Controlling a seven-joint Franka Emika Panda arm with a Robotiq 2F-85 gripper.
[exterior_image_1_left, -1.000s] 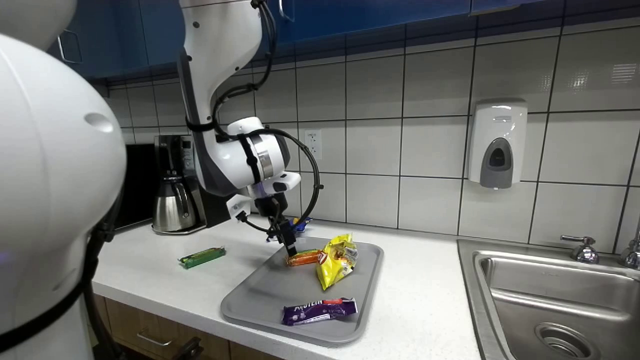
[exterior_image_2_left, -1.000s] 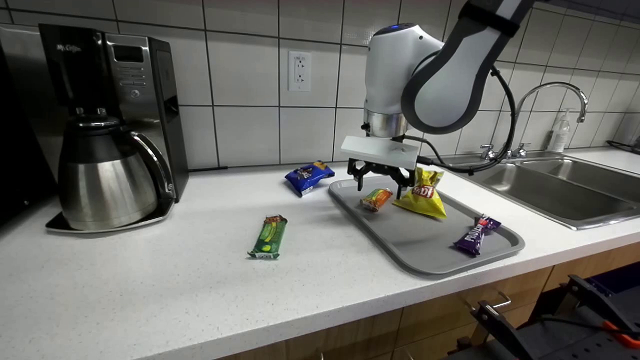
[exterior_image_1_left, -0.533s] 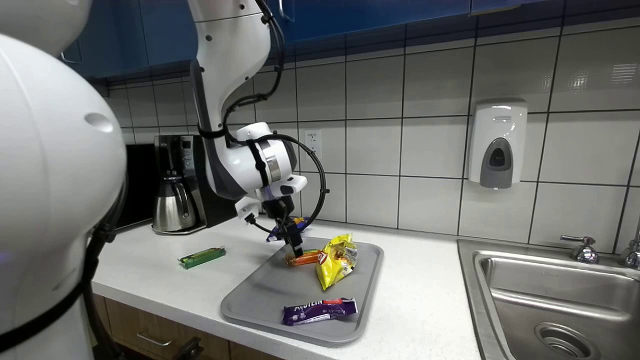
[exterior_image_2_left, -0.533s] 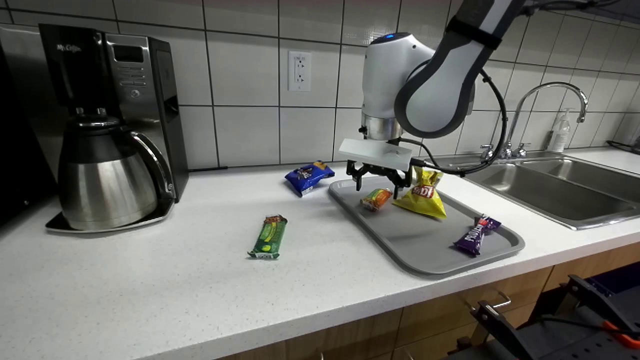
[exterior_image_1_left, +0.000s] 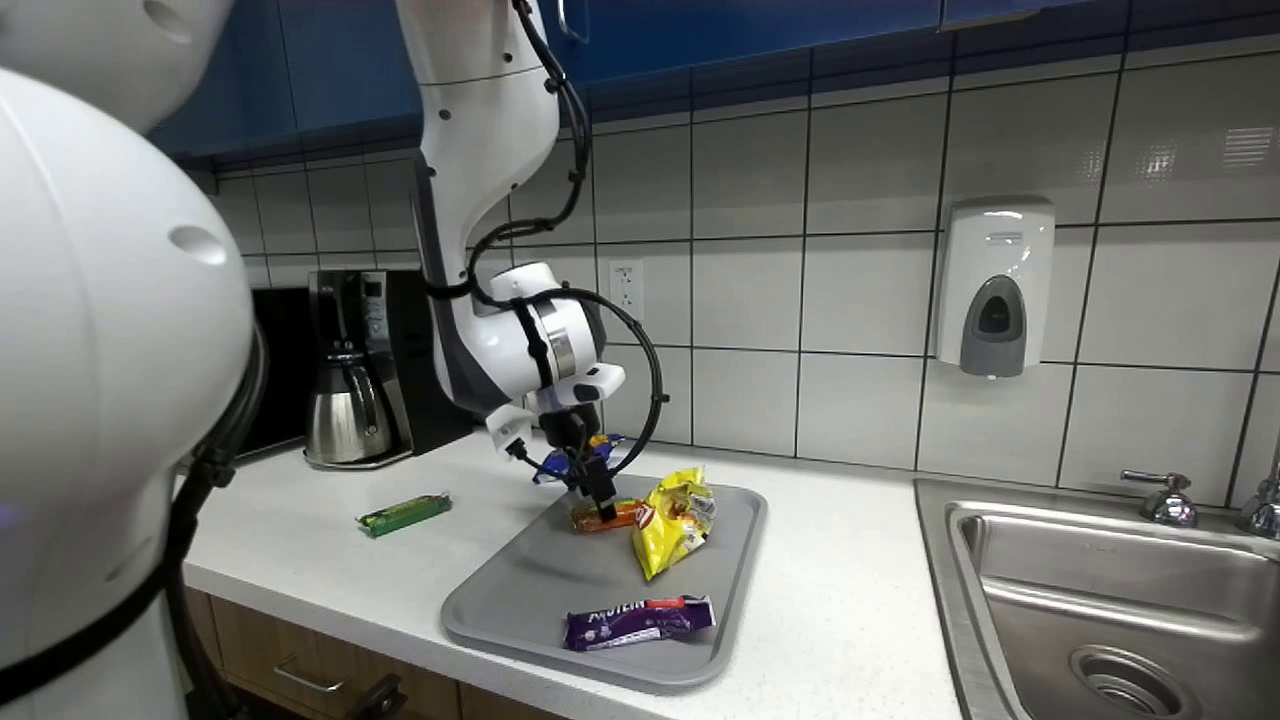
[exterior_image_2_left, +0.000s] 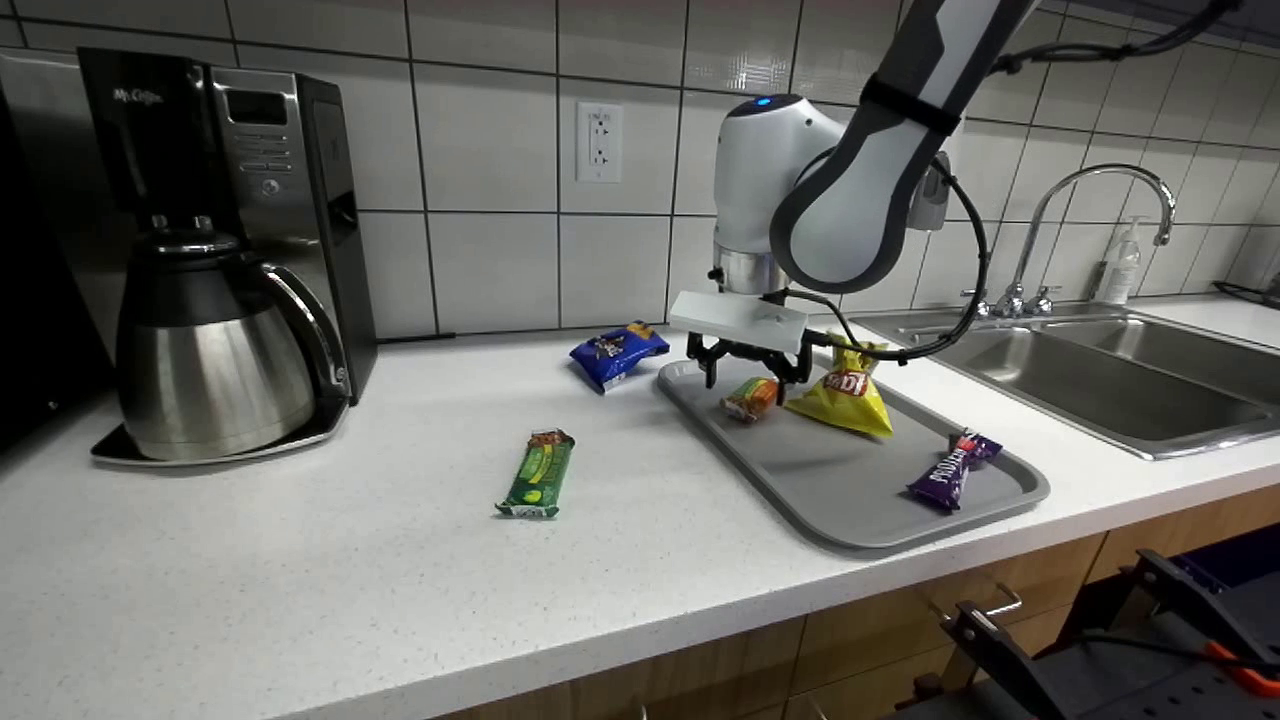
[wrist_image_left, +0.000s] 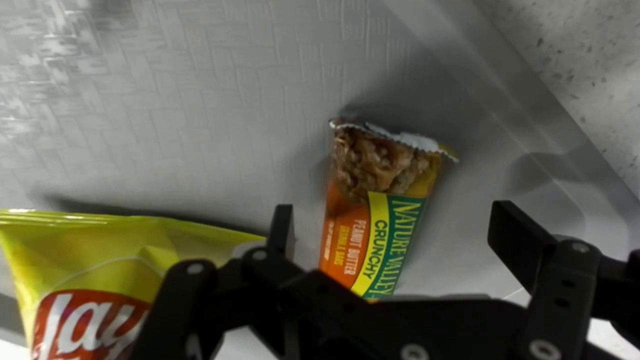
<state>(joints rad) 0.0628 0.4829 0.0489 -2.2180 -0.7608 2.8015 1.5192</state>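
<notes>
My gripper (wrist_image_left: 393, 222) is open above the tray, fingers pointing down. In the wrist view an orange and green granola bar (wrist_image_left: 350, 235) lies between the two fingers, with room on both sides and its lower end hidden behind the gripper. The fingertips (exterior_image_2_left: 746, 388) are close around the bar (exterior_image_2_left: 748, 402) in an exterior view; I cannot tell whether they touch it. A yellow chip bag (exterior_image_2_left: 850, 395) stands right beside one finger and shows in the wrist view (wrist_image_left: 90, 280). The grey tray (exterior_image_1_left: 540, 600) carries both, plus a purple protein bar (exterior_image_1_left: 640, 623) near its front edge.
A green bar (exterior_image_2_left: 540, 473) and a blue snack bag (exterior_image_2_left: 618, 353) lie on the white counter beside the tray. A coffee maker (exterior_image_2_left: 220, 300) stands farther along the counter. A steel sink (exterior_image_1_left: 1110, 600) is on the tray's opposite side. A tiled wall (exterior_image_1_left: 750, 290) stands behind.
My gripper has come down and shifted slightly, rightward in an exterior view and leftward in an exterior view, so its fingers are lower over the orange bar. The snacks and tray have not moved.
</notes>
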